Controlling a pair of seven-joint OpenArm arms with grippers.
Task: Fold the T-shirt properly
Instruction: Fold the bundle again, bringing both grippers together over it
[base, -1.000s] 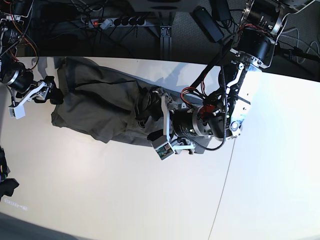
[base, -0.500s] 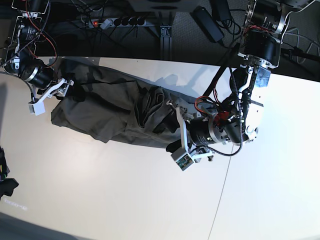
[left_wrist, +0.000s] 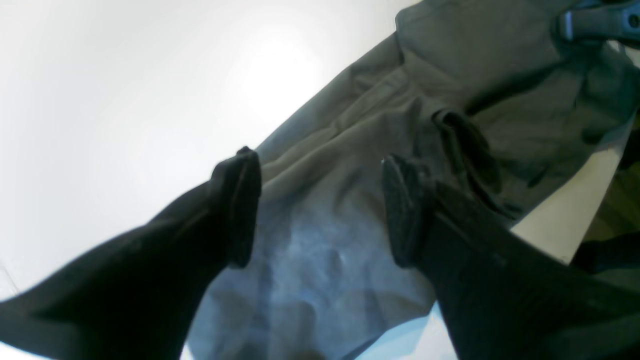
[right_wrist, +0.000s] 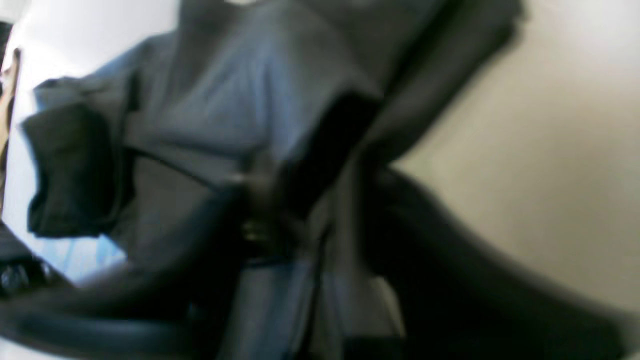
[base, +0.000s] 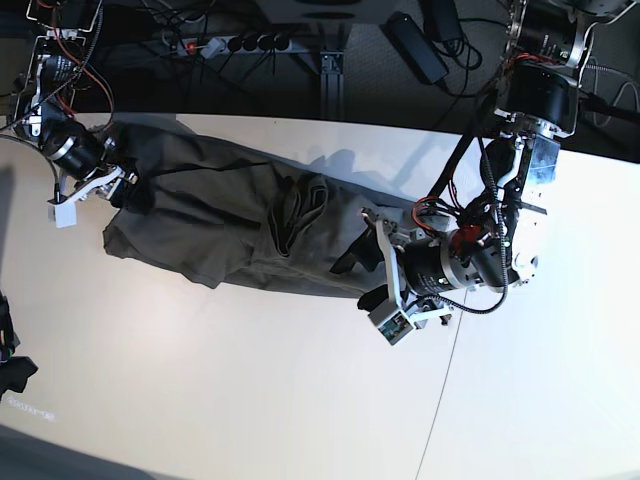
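The dark grey-olive T-shirt (base: 210, 220) lies stretched out across the back of the white table, with a bunched fold (base: 295, 215) near its middle. My left gripper (base: 358, 280) is at the shirt's right end. In the left wrist view it (left_wrist: 320, 210) is open and empty, with its fingers apart just above the cloth (left_wrist: 450, 75). My right gripper (base: 126, 188) is at the shirt's left end. In the blurred right wrist view it (right_wrist: 310, 200) is closing on a pinch of the shirt (right_wrist: 225, 100).
The white table (base: 250, 380) has a thin seam line (base: 450, 370) running down its right part. A power strip and cables (base: 230, 45) hang behind the back edge. A dark object (base: 10, 365) sits at the left edge.
My left gripper has drawn back to the right, off the bunched cloth, to the shirt's right end. My right gripper has moved down and right along the shirt's left end.
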